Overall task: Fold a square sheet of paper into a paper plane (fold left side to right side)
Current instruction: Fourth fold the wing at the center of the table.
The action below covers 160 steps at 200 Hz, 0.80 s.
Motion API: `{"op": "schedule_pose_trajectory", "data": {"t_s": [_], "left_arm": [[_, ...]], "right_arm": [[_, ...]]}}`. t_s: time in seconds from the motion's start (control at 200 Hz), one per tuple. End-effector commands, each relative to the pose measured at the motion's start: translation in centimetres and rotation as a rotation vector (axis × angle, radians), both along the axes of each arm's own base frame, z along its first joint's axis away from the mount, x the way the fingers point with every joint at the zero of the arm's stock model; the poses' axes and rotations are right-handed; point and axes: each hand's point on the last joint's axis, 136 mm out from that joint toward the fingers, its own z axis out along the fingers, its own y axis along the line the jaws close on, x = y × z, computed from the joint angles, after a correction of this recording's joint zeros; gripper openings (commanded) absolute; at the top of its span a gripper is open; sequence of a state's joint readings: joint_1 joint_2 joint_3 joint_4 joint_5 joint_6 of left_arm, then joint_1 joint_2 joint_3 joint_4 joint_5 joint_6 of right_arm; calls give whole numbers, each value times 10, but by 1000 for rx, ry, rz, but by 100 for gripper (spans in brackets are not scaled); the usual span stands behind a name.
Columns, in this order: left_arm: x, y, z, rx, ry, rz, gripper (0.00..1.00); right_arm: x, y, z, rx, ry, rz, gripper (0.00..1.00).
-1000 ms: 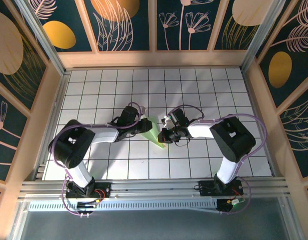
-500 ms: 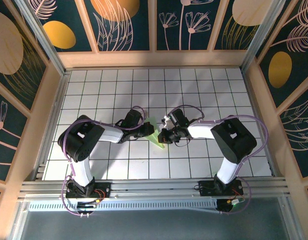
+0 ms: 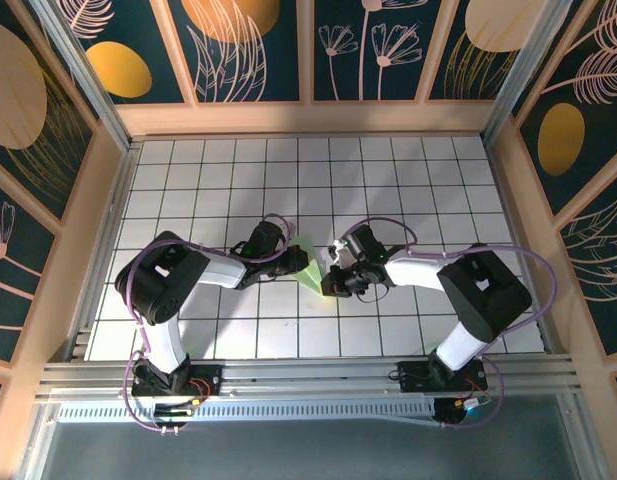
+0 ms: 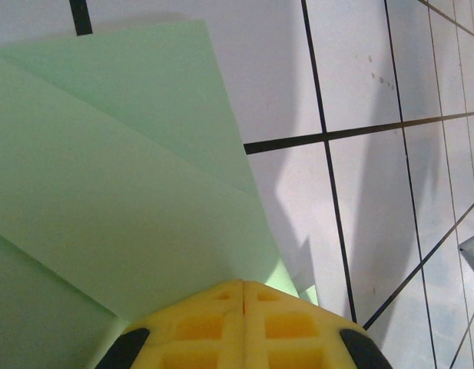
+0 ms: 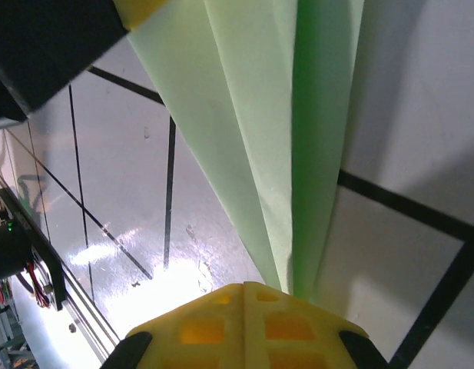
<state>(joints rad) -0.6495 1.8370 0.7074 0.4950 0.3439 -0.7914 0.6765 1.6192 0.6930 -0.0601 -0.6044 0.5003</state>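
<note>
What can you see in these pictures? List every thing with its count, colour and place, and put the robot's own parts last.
paper plane: one, pale green, creased lengthwise, mid-table between the two pairs of jaws
table: one, white tiles with black grid lines, under everything
wall panels: several, dark blue with orange and pale plant drawings, wood-framed, around the table
metal rails: a set, silver, along the near edge by the arm bases
left arm: one, black and white, reaching in from the left
right arm: one, black and white, reaching in from the right
left jaws: one pair, yellow, shut, tips against the paper's wide part
right jaws: one pair, yellow, shut, tips at the paper's narrow end
</note>
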Motion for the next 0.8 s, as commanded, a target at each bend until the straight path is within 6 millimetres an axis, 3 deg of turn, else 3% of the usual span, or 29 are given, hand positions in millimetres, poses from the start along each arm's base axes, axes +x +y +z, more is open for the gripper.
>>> {"op": "schedule_pose_trajectory", "data": {"t_s": [0.0,0.28,0.796], "left_arm": [[-19,14,-23,69,77,13,0],[-20,16,-22,71,76,21,0],[-23,19,-23,71,73,29,0]], "right_arm": [[-8,5,-2,12,22,16,0],[-6,3,-12,-16,31,-2,0],[-29,-9,-34,-56,112,3,0]]}}
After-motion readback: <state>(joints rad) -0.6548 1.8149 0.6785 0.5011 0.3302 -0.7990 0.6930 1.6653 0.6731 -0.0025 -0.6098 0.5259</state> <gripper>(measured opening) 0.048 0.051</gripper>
